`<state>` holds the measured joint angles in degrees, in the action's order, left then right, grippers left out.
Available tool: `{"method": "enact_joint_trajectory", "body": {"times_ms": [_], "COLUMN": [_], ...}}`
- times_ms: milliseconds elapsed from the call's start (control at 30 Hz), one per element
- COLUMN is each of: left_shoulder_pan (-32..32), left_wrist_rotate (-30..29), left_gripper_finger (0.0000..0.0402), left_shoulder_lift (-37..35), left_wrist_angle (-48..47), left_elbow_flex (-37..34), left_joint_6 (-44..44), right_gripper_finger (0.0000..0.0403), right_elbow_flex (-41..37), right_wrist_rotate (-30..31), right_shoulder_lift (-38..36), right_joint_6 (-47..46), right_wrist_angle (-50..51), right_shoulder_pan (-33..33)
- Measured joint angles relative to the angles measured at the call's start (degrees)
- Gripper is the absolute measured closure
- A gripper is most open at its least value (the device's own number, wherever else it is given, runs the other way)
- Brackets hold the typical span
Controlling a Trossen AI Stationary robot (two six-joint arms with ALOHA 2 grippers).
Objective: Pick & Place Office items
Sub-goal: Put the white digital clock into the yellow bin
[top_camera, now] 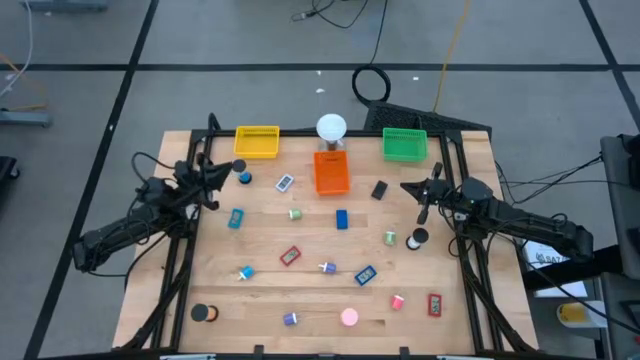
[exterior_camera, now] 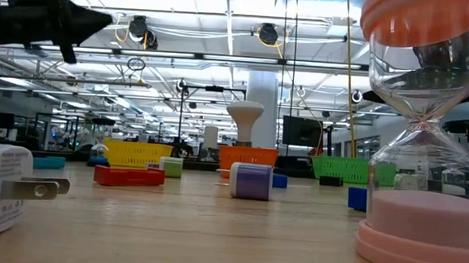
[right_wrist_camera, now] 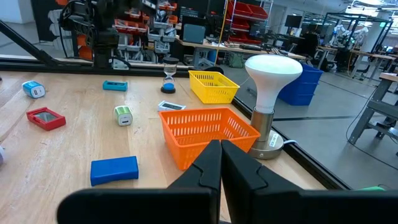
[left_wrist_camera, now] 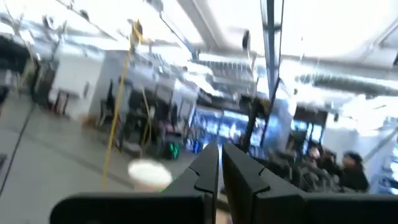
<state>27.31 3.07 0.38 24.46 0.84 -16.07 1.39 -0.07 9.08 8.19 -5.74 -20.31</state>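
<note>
The office items lie scattered on the wooden table (top_camera: 262,290): a blue block (top_camera: 342,219), a red block (top_camera: 290,256), a teal block (top_camera: 236,218), a black roll (top_camera: 204,313), a purple and white plug and a pink hourglass (top_camera: 349,318). My left gripper (top_camera: 226,171) is shut and holds nothing. It hangs over the table's far left part, beside a small dark hourglass (top_camera: 243,178). In its wrist view the left gripper (left_wrist_camera: 219,163) tips upward into the room. My right gripper (top_camera: 408,187) is shut and holds nothing. It stays level over the far right part, and in the right wrist view (right_wrist_camera: 221,155) it points at the orange tray (right_wrist_camera: 208,134).
Along the far edge stand a yellow tray (top_camera: 257,141), the orange tray (top_camera: 332,172), a green tray (top_camera: 404,146) and a white globe lamp (top_camera: 331,128). In the low view, a white plug (exterior_camera: 3,187) and the pink hourglass (exterior_camera: 423,118) stand at the near edge.
</note>
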Motion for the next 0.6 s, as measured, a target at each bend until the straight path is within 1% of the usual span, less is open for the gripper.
{"method": "enact_joint_trajectory", "body": {"times_ms": [133, 300, 433, 600], "left_shoulder_pan": [0.0, 0.0, 0.0, 0.0], "left_wrist_rotate": [-0.1, -0.1, -0.1, 0.9], "left_gripper_finger": [0.038, 0.0381, 0.0397, 0.0399], "left_shoulder_lift": [0.0, 0.5, 3.7, 11.5], "left_wrist_angle": [5.9, 4.6, -3.4, -13.8], "left_elbow_flex": [0.1, 2.1, 6.3, 13.9], "left_joint_6": [-2.6, -6.8, -6.7, -2.9], "right_gripper_finger": [0.0403, 0.0403, 0.0403, 0.0403], "right_elbow_flex": [0.0, 0.0, 0.0, 0.0], "right_wrist_rotate": [0.0, 0.0, 0.0, 0.0], "right_shoulder_lift": [0.0, 0.0, 0.0, 0.0], "right_joint_6": [0.0, 0.0, 0.0, 0.0], "right_wrist_angle": [0.0, 0.0, 0.0, 0.0], "right_shoulder_pan": [0.0, 0.0, 0.0, 0.0]}}
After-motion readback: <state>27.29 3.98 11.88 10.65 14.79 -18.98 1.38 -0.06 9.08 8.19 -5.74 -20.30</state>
